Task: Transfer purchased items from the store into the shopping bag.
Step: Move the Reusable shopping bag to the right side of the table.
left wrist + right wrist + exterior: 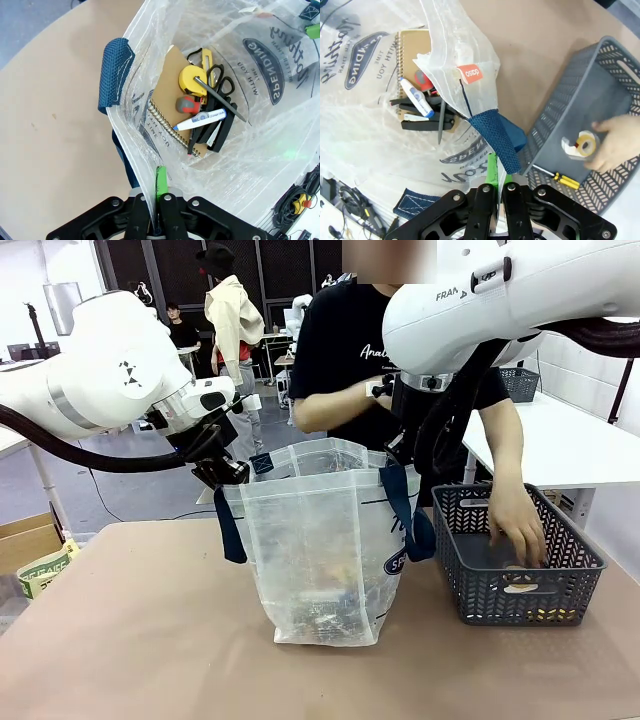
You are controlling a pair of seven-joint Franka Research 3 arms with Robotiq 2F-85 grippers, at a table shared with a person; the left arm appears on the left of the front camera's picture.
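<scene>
Filling step: translucent whitish plastic shopping bag [320, 540], navy-handled, is gripped at its rim by left hand [156, 189] and right hand [498, 171]. Small purchased items [200, 115] lie inside. Grey lattice basket [480, 585] beside it is searched by person's hand [518, 530]. Wide mouth needed next.

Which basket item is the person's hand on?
The tape roll, a pale ring touched by the hand; the yellow-handled screwdriver lies untouched beside it.

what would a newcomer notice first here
A see-through shopping bag stands mid-table, its rim pinched by the left gripper and right gripper on opposite sides. Inside lie a notebook, a yellow tape measure and scissors. To its right, a person's hand reaches into a grey basket.
</scene>
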